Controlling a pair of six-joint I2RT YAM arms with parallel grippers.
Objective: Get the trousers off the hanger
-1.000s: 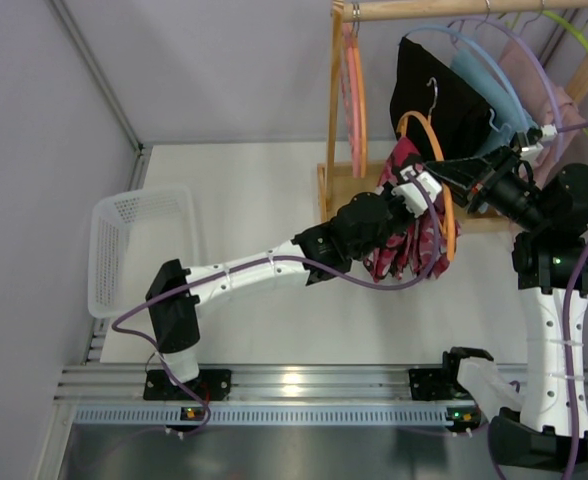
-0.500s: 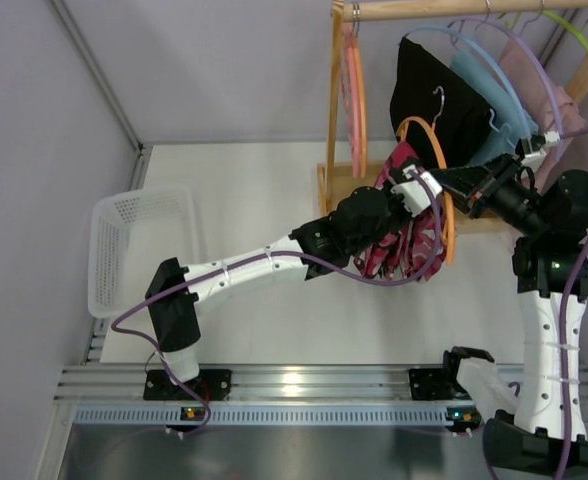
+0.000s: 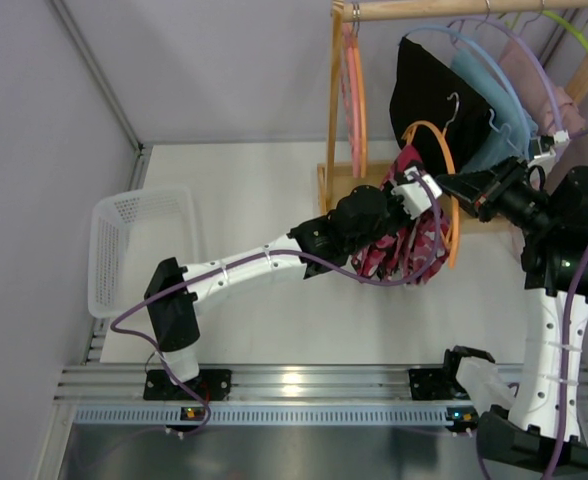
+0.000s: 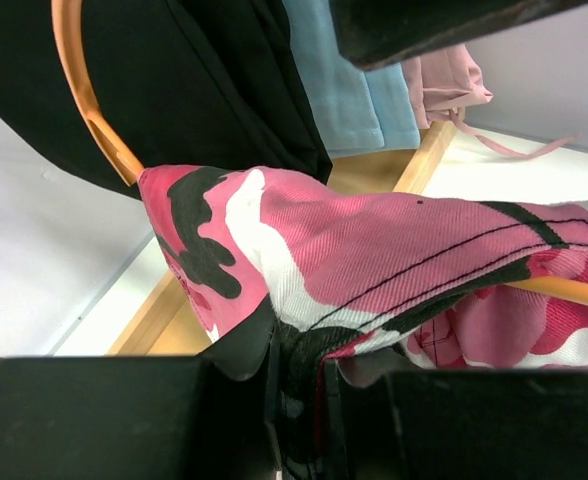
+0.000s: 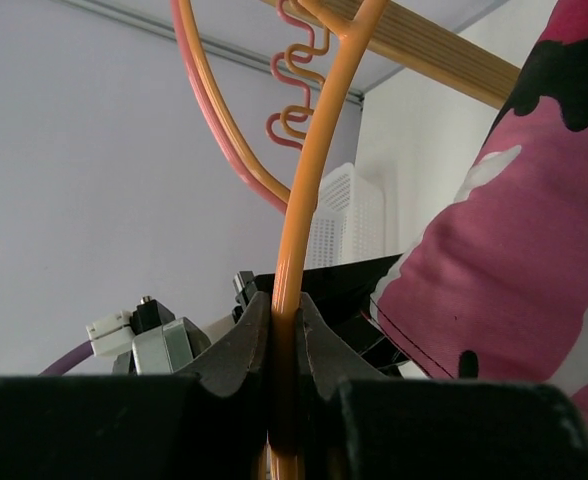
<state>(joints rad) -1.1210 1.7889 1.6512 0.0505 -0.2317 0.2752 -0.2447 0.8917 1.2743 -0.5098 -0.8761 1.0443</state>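
The pink, white and black camouflage trousers [image 3: 406,250] hang over the lower bar of an orange hanger [image 3: 437,135], held off the rail. My left gripper [image 3: 410,195] is shut on a fold of the camouflage trousers [image 4: 374,250] at their upper edge. My right gripper [image 3: 452,187] is shut on the orange hanger [image 5: 296,230], its jaws pressed on both sides of the rod. The plain black trousers [image 3: 434,95] hang on a hanger on the wooden rail [image 3: 444,8], just behind; they also show in the left wrist view [image 4: 174,80].
A white mesh basket [image 3: 124,250] stands at the table's left edge. The wooden rack's upright [image 3: 333,110] and base stand at the back. Blue [image 3: 499,95] and pink [image 3: 534,85] garments hang on other hangers at the right. An empty pink hanger [image 3: 354,85] hangs at the rail's left end.
My right gripper has moved the orange hanger slightly right and down. My left gripper has barely moved, still gripping the camouflage trousers.
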